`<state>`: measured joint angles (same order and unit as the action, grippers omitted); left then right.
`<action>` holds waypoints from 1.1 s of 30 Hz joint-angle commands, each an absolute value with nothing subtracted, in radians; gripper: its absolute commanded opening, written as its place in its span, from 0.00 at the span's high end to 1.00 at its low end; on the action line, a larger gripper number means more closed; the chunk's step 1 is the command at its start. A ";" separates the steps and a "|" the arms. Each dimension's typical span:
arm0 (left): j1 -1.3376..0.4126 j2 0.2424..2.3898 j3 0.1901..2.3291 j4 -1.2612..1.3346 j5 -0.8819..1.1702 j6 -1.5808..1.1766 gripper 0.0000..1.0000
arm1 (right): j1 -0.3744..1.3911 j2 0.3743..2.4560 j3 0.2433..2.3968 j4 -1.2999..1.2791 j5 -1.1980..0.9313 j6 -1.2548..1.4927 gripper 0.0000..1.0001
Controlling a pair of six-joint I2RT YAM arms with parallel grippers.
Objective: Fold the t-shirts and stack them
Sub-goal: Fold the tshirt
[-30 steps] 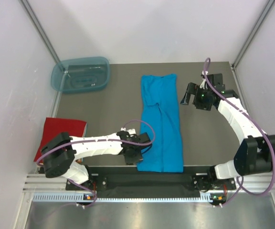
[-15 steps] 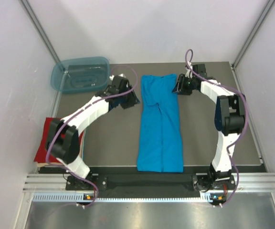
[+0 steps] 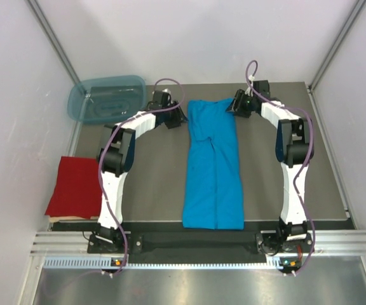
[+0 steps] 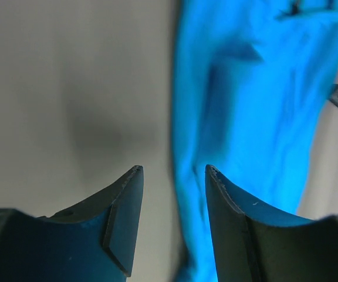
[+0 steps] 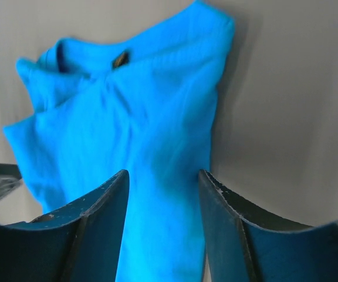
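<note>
Turquoise t-shirt [image 3: 213, 171] flat on the desk [image 3: 145, 171]
Left end effector [image 4: 173, 167] and right end effector [image 5: 164, 171] stand open at its far corners, gripping nothing.

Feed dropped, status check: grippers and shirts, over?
Both open: left gripper, right gripper, beside far corners of turquoise shirt. It lies flat, ungripped. Folded red shirt near left. Nothing blocking.

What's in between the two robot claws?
The far end of the turquoise t-shirt lies between the left gripper and the right gripper. The top view shows it.
</note>
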<state>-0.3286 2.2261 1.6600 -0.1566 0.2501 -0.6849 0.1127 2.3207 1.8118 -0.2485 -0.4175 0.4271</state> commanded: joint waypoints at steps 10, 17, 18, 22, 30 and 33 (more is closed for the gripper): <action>-0.291 2.482 1.980 -0.072 0.348 -0.663 0.52 | 0.092 2.473 1.994 -0.117 -0.405 0.546 0.50; -0.284 2.557 2.071 -0.072 0.364 -0.672 0.54 | 0.071 2.484 2.011 -0.146 -0.371 0.565 0.46; -0.282 2.557 2.069 -0.074 0.361 -0.669 0.54 | 0.061 2.473 2.005 -0.144 -0.370 0.565 0.47; -0.275 2.557 2.065 -0.066 0.347 -0.663 0.56 | 0.049 2.465 2.009 -0.146 -0.345 0.545 0.49; -0.259 2.580 2.068 0.031 0.380 -0.726 0.72 | 0.049 2.554 2.080 -0.134 -0.425 0.558 0.55; -0.259 2.592 2.069 0.072 0.400 -0.753 0.75 | 0.048 2.582 2.088 -0.106 -0.443 0.593 0.57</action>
